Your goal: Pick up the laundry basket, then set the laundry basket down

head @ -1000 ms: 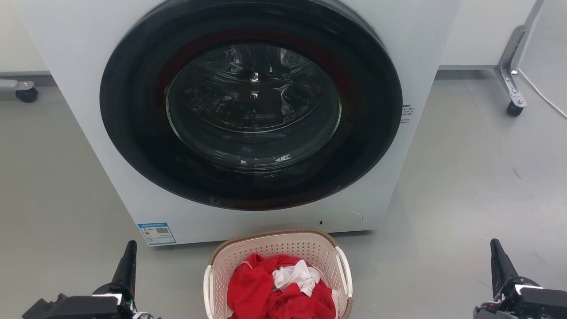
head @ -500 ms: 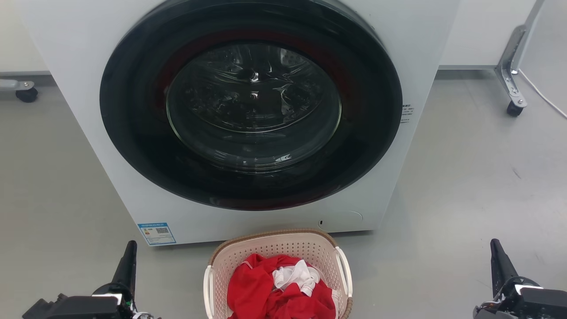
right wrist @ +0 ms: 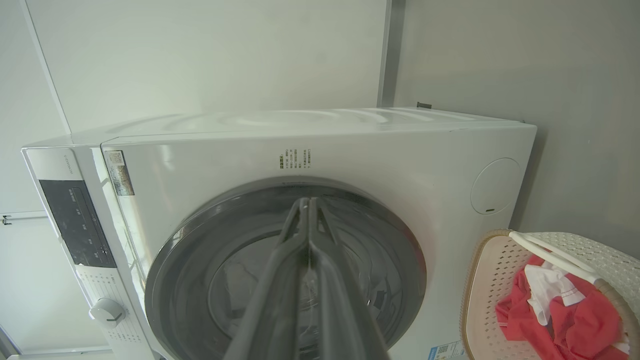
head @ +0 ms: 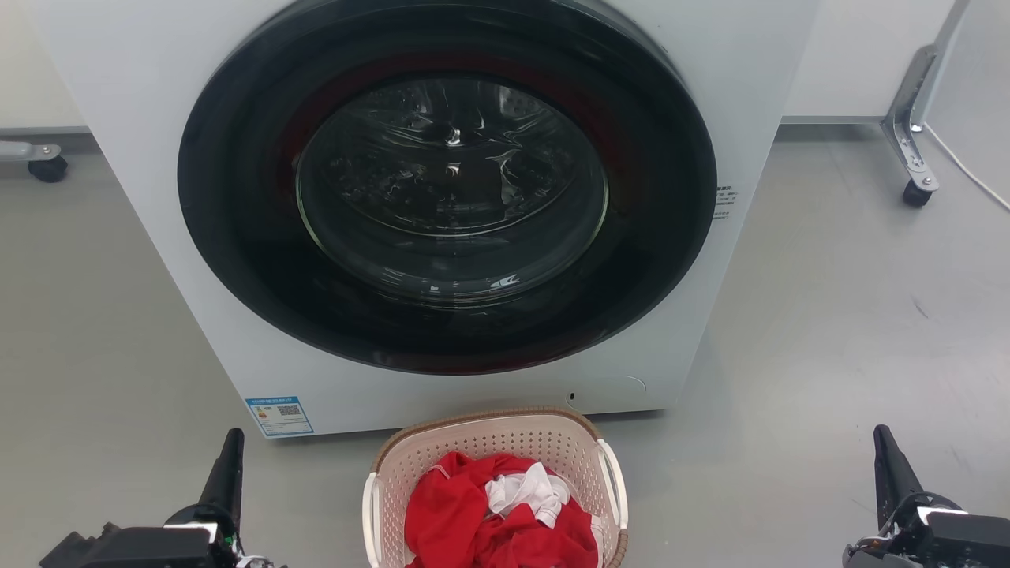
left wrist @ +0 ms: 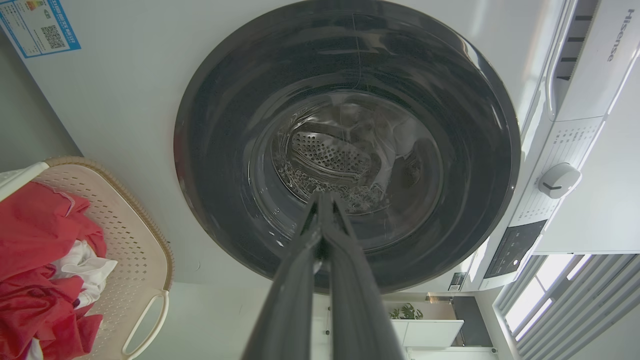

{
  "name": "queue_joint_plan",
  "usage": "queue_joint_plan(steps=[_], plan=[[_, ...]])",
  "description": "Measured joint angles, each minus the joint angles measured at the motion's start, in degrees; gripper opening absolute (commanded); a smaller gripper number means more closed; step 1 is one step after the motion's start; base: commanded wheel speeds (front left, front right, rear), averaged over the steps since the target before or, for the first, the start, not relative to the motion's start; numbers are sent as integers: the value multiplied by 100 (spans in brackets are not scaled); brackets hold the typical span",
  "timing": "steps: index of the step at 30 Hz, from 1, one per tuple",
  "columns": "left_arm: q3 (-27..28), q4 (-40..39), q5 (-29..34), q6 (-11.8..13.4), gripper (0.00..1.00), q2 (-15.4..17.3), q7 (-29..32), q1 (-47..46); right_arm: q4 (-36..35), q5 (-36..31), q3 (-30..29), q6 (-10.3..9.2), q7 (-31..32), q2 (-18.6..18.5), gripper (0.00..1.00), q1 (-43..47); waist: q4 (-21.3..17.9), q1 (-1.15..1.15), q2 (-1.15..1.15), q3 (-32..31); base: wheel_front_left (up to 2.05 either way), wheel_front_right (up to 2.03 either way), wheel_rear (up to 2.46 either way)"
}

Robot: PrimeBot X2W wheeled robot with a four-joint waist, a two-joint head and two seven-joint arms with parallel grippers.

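**Both grippers closed, basket on the floor between them**

We see the left gripper (head: 233, 435) at the lower left of the head view, its 2 dark fingers pressed tip to tip. The right gripper (head: 881, 431) stands at the lower right, and its 2 fingers are likewise drawn together. Both point up that view toward the washing machine (head: 118, 118), and each is well apart from the laundry basket (head: 473, 442).

The laundry basket sits on the grey floor (head: 828, 315), midway between the 2 grippers. It holds a red garment (head: 465, 513) with a white garment (head: 525, 489) bunched on top. Its 2 white handles face outward, the left handle (head: 369, 513) toward the left gripper and the right handle (head: 615, 481) toward the right gripper.

The floor is smooth, matte and level. The basket's far brown rim lies just beside the machine's lower front, below the round dark door (head: 446, 181); we cannot tell whether they touch. A blue label (head: 278, 415) marks the machine's lower left corner.

Bare floor lies on both sides of the basket, between it and each gripper. Right of the machine the floor runs to a metal leg on a caster (head: 909, 134) and a white cable (head: 966, 170). Another caster (head: 47, 167) sits far left by the wall.
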Motion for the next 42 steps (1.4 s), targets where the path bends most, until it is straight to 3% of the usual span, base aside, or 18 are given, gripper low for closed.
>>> queue_joint_plan(steps=[42], plan=[[0,-1,0,0,0,0,0,0,-1,8,0,0,0,0,0,0,0,0,0,1,0,0,0]])
